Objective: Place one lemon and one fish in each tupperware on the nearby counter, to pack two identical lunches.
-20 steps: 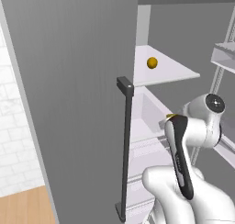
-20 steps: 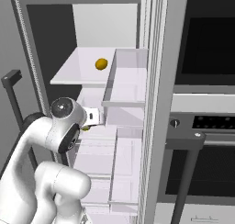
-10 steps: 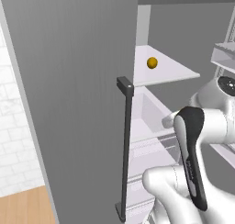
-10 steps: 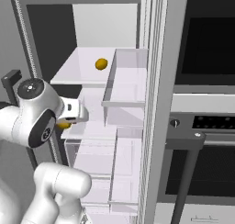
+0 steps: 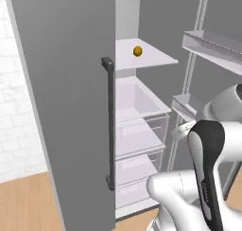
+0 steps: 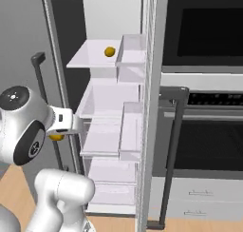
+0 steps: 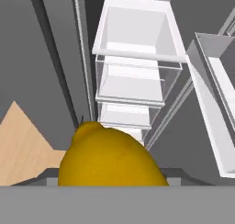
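1. The hand (image 6: 60, 133) grips a lemon (image 7: 110, 159), held clear of the open fridge's (image 6: 111, 131) drawers.
2. Judged: light, firm, waxy and rounded, so it could roll out; squeezing across its widest middle suits best.
3. A second lemon (image 5: 137, 50) sits around the middle of the top shelf (image 5: 149, 60), smooth white plastic.

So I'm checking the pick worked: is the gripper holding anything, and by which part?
Yes: the gripper holds a lemon. In the hand view the lemon hides the finger tips, so the exact place of the hold cannot be told.
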Robot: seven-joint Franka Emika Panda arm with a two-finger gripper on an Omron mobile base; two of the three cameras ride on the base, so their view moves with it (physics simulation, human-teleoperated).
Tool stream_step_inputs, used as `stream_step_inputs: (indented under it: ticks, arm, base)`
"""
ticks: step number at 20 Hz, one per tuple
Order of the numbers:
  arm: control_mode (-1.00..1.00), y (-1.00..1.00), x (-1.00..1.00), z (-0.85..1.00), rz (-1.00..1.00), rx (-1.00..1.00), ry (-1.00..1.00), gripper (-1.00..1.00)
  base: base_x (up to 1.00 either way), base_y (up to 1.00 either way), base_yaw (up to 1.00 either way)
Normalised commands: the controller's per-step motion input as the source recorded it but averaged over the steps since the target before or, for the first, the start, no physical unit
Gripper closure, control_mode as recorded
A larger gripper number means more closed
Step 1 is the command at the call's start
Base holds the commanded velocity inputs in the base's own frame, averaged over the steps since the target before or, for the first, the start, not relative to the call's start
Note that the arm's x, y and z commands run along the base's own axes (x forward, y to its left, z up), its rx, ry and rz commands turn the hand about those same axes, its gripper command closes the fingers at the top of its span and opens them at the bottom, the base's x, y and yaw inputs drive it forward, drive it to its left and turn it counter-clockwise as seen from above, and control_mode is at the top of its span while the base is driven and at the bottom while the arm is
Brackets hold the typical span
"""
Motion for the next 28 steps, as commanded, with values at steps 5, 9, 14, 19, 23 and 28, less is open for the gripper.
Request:
stream_step_inputs:
  ticks: [5, 9, 14, 19, 23, 28]
  arm:
    - [1.0, 0.0, 0.0, 0.0, 0.0, 0.0, 0.0, 1.0]
    - [1.0, 0.0, 0.0, 0.0, 0.0, 0.0, 0.0, 1.0]
    - [1.0, 0.0, 0.0, 0.0, 0.0, 0.0, 0.0, 1.0]
    - [1.0, 0.0, 0.0, 0.0, 0.0, 0.0, 0.0, 1.0]
    - [1.0, 0.0, 0.0, 0.0, 0.0, 0.0, 0.0, 1.0]
    - [1.0, 0.0, 0.0, 0.0, 0.0, 0.0, 0.0, 1.0]
  base:
    - [-0.93, -0.54, -0.14]
    - [0.26, -1.0, -0.19]
    - [0.62, -1.0, -0.08]
    - [0.13, -1.0, 0.0]
    - [0.19, -1.0, 0.0]
    - [0.77, -1.0, 0.03]
